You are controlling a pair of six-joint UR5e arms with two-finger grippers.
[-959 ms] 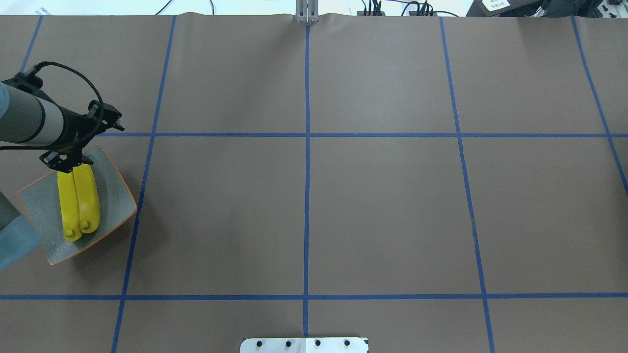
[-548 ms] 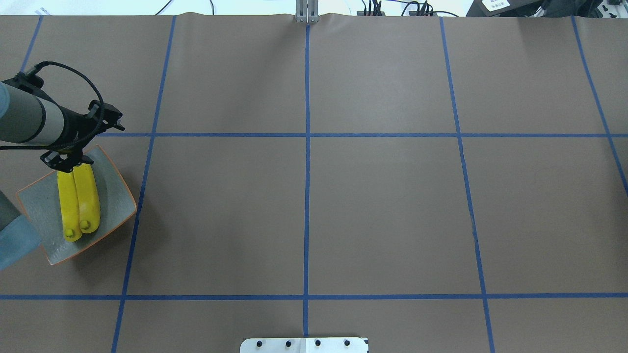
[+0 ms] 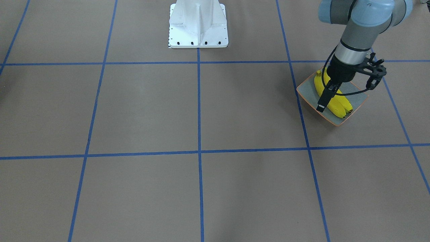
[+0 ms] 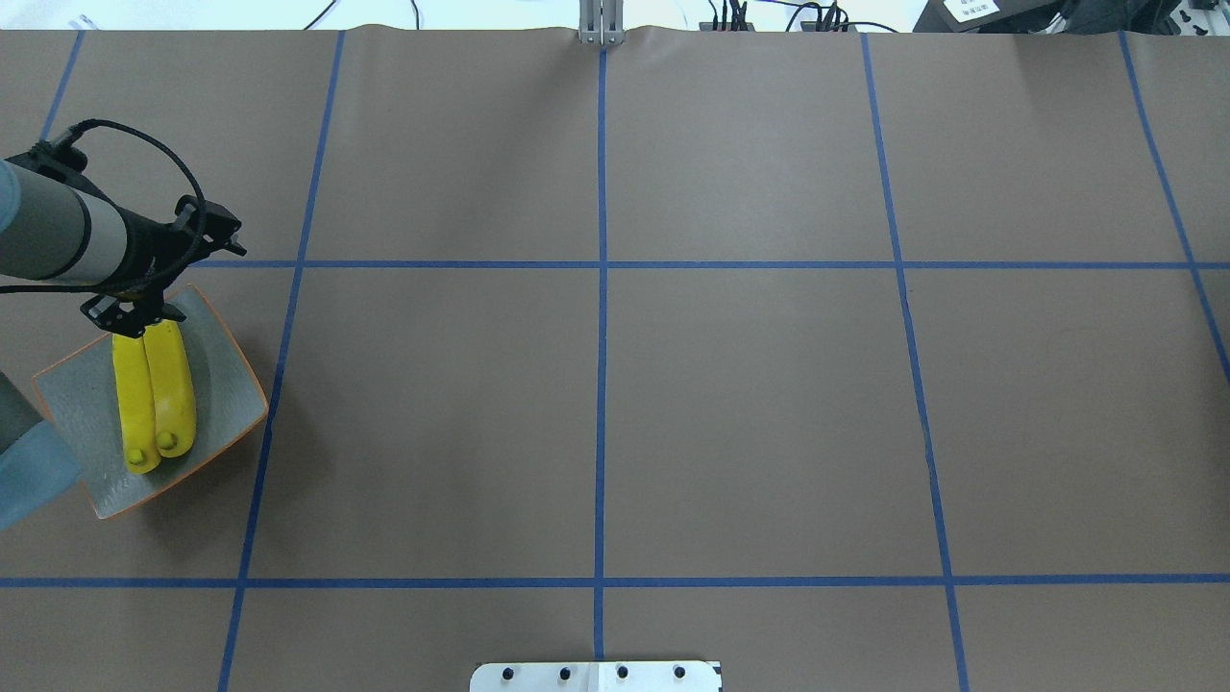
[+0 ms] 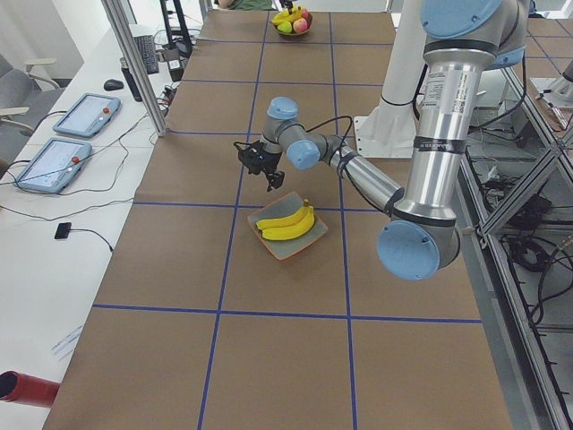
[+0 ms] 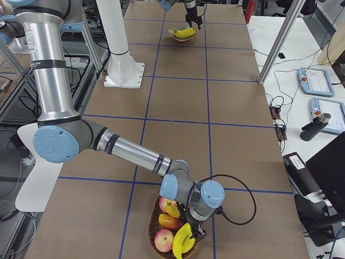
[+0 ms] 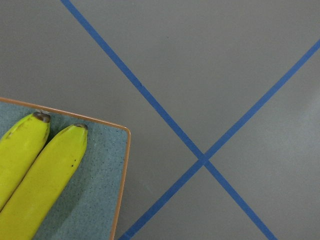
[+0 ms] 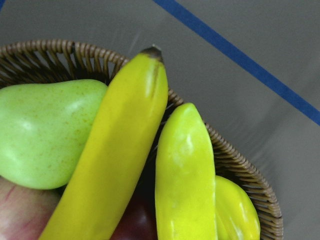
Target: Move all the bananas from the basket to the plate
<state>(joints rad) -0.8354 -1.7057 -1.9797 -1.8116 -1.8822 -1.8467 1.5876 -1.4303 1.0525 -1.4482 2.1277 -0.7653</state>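
Where the counter (image 4: 750, 404) ends on the robot's right, basket (image 8: 240, 170): round brown wicker, nearest thing in the right-end view, heaped with fruit
basket bananas (image 8: 120, 160): two bright yellow ones lie side by side across the heap, the longer one's dark tip over the rim; one more yellow shape at the wrist view's lower edge, cannot name it
other fruit: green pear (image 8: 45, 135) touching the longer banana; red apple (image 6: 164, 239) lower in the heap
right claw (image 6: 198, 232): down among the fruit, tip beside a banana; seen only from the side, so clenched, released or grasping, I cannot tell
counter: brown sheet, gridded with blue tape (image 4: 601, 384)
pedestal (image 3: 198, 23): white, bolted down at mid-counter on the robot's edge
plate (image 4: 221, 384): grey-green speckled, orange-brown rim, at the far left end, set cornerwise to the grid
plate bananas (image 4: 154, 394): two, flat on the plate, touching along their lengths, dark tips pointing away from the robot and stopping short of the rim
left claw (image 4: 135, 325): hangs over the far ends of that pair, a gap beneath it in the left-end view; grasps nothing; jaws spread wide
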